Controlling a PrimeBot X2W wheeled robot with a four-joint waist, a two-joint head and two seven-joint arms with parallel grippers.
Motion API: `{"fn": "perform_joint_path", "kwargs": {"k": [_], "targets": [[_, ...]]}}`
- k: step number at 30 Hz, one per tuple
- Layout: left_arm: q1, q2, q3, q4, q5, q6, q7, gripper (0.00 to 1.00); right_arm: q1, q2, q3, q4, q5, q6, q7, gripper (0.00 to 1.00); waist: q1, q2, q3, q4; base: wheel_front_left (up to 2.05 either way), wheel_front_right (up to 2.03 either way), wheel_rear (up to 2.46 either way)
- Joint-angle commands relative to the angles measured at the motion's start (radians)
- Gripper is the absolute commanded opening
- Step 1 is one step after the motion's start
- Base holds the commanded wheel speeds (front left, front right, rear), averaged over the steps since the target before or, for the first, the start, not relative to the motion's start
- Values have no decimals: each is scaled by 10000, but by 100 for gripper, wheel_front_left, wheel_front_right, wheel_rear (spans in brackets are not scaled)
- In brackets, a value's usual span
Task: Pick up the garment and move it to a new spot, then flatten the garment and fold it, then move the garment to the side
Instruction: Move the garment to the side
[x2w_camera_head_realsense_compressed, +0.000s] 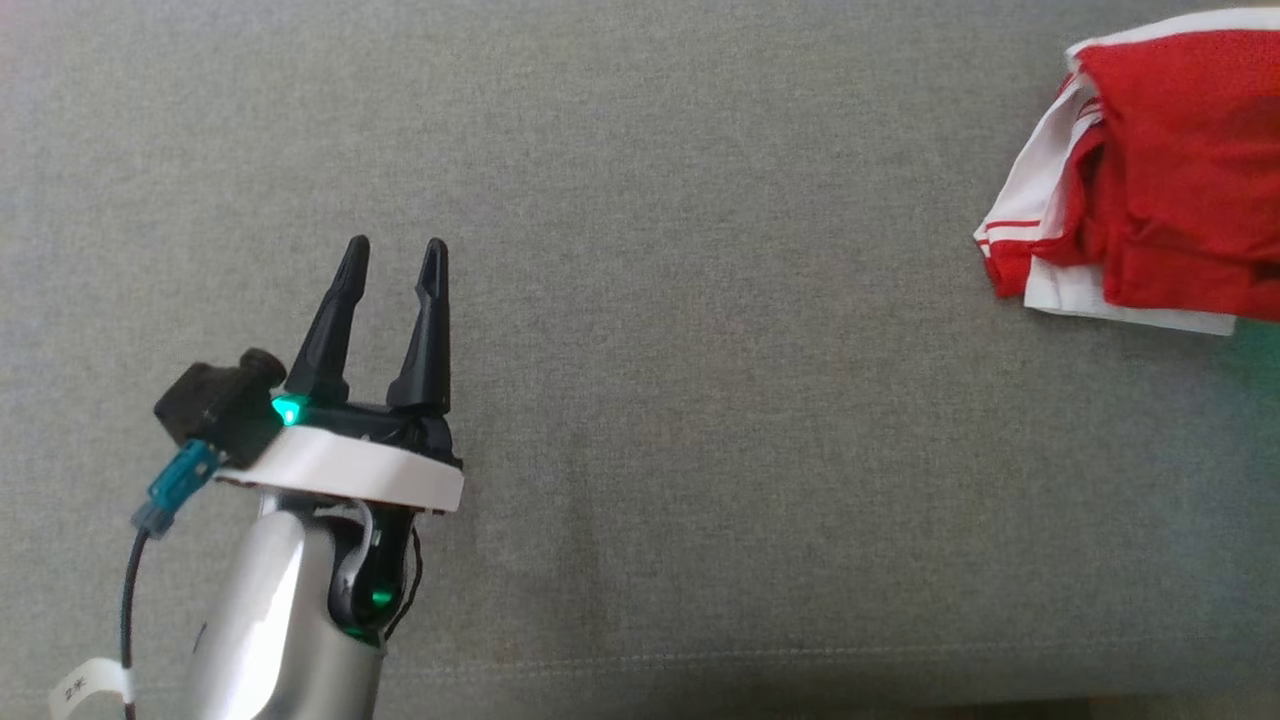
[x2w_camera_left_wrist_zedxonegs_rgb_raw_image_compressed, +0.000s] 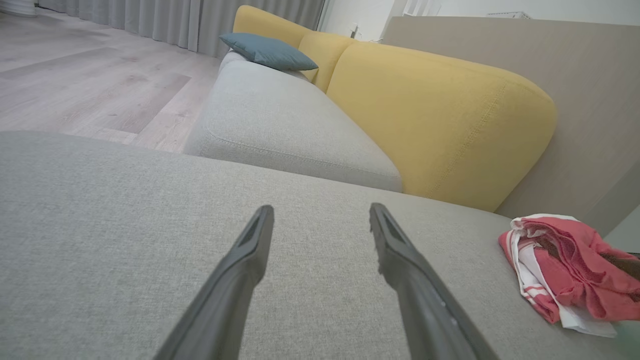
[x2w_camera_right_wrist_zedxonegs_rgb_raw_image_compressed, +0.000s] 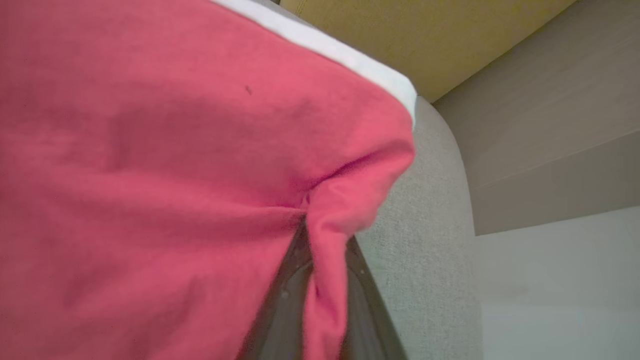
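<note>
We're over a grey fabric seat (x2w_camera_head_realsense_compressed: 700, 300), with a stitched seam along the bottom edge of the head view.

Left wrist view:
- Wood floor (x2w_camera_left_wrist_zedxonegs_rgb_raw_image_compressed: 90, 75) is upper left and grey curtains (x2w_camera_left_wrist_zedxonegs_rgb_raw_image_compressed: 165, 20) are along the top.
- A second grey cushion (x2w_camera_left_wrist_zedxonegs_rgb_raw_image_compressed: 280, 125) sits mid-frame beyond our seat, with a yellow backrest (x2w_camera_left_wrist_zedxonegs_rgb_raw_image_compressed: 440, 115) beside it.
- A blue pillow (x2w_camera_left_wrist_zedxonegs_rgb_raw_image_compressed: 267, 50) lies on that cushion's far end, top centre.
- A beige panel (x2w_camera_left_wrist_zedxonegs_rgb_raw_image_compressed: 575, 60) is upper right.

Garment (x2w_camera_head_realsense_compressed: 1170, 180) is red with white trim. It's bunched on the seat at the upper right of the head view, cut by the frame edge.

Left gripper (x2w_camera_head_realsense_compressed: 396, 246) is lower left in the head view, fingers spread and released. It's well apart from the garment, with bare seat between them.

Right gripper (x2w_camera_right_wrist_zedxonegs_rgb_raw_image_compressed: 326, 245) has its fingers clenched on a red fold running between them. Cloth covers the left two thirds of the right wrist view and hides the fingertips.
</note>
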Motion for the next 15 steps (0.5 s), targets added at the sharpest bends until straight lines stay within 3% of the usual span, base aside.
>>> {"fn": "perform_joint_path", "kwargs": {"k": [1,13,14,15], "targets": [[-351,154,325,-351,11,-59,-120,100,140,-221,-117,-223,64,21,19,0,0,-1,69,25,0,0,0],[-551,248,321,-331,52,-59,-120,100,377,28,-1505,-474,-422,21,283,0,0,-1,524,109,0,0,0],[-556,254,320,-326,52,-59,-120,100,405,51,-1624,-501,-484,21,299,46,0,-1,528,106,0,0,0],[-560,258,319,-315,53,-59,-120,100,433,82,-1766,-518,-521,21,321,99,0,-1,522,101,0,0,0]]}}
